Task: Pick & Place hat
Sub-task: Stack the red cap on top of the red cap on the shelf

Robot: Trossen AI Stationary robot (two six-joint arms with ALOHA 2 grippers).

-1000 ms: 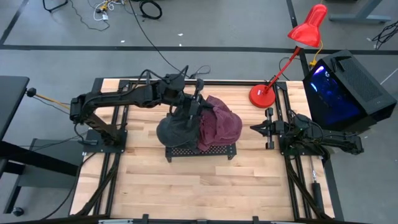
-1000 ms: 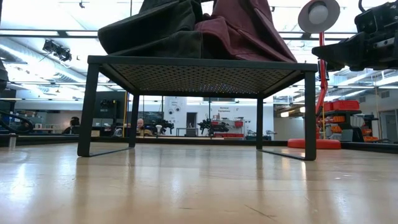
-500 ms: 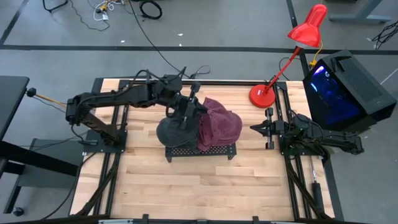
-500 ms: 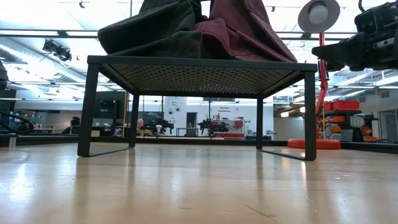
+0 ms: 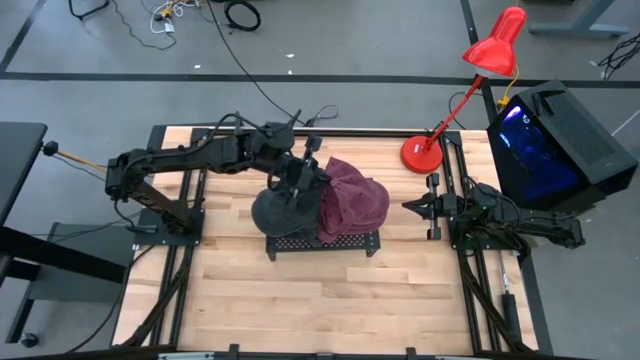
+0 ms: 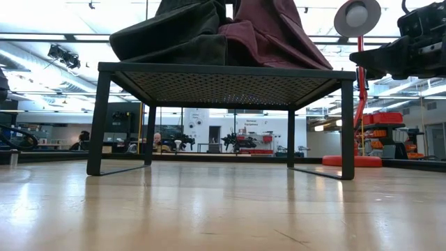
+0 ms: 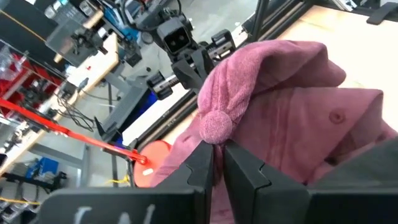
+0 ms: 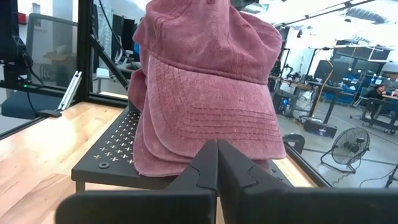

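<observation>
A black perforated stand [image 5: 322, 243] in the table's middle carries a dark hat [image 5: 280, 212] on its left part and pink-maroon hats [image 5: 355, 205] on its right part, lying on the stand's top [image 6: 223, 73]. In the right wrist view a pink cap [image 8: 211, 93] shows with its brim toward me. My left gripper [image 5: 312, 180] reaches over the dark hat to the pink pile. There it is shut on a fold of a pink cap. My right gripper [image 5: 408, 206] waits shut at the table's right side, level with the stand. My left gripper [image 7: 219, 158] pinches pink cloth between its two fingers just under a bunched knob of the cap's cloth [image 7: 215, 126], at the hat's top. It comes slanting down from the table's left and far side. The cap's lower part lies on the pile on the stand.
A red desk lamp [image 5: 425, 152] stands at the far right corner, its arm reaching up over the edge. A black box with blue light [image 5: 555, 145] sits beyond the right edge. Bare wood lies in front of the stand [image 5: 320, 300]. The right arm's base [image 5: 500, 225] fills the right side.
My left arm has drawn back a little toward the table's left edge, and its gripper has moved with it over the pile. The hats have kept their place on the stand.
</observation>
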